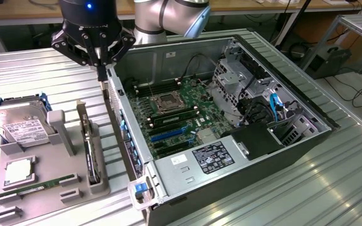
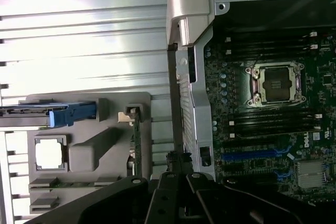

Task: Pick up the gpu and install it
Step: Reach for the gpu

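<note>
In the exterior view, looks down at a slant from high above the ribbed metal table (image 1: 30, 70), far enough back to take in the whole open computer case (image 1: 168, 56) and the grey parts tray (image 1: 61, 134) at the exterior view's left. In the wrist view, looks straight down from close above the case wall nearest the tray. Shares across both: tray, table, that wall, and the motherboard's CPU socket (image 1: 167, 102).
</note>
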You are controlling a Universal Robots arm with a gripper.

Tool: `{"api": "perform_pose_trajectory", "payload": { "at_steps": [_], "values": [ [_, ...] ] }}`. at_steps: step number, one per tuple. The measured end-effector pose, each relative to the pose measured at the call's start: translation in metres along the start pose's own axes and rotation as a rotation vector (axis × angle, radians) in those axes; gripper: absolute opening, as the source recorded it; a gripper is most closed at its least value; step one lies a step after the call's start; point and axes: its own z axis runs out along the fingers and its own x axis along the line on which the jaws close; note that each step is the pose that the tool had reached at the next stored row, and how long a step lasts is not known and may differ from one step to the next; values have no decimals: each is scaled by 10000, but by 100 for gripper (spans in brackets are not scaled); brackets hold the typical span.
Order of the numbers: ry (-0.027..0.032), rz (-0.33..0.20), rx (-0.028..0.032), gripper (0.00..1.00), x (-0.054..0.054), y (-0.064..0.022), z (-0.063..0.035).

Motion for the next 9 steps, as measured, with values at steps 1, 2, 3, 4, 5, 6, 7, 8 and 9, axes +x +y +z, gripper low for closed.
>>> {"api": "perform_pose_trajectory", "payload": {
  "at_steps": [1,2,3,4,5,6,7,8,9],
  "values": [
    [2,0,2,11,8,-1,-1],
    [2,0,2,11,16,-2,0],
    [1,0,1,11,22,-2,1],
    [1,0,2,11,29,-3,1],
    [1,-1,1,11,34,-3,2],
    [1,0,2,11,44,-4,2],
    [1,0,1,11,48,-4,3],
    [1,0,2,11,55,-4,3],
    [1,0,2,11,71,-6,3]
  ]
}}
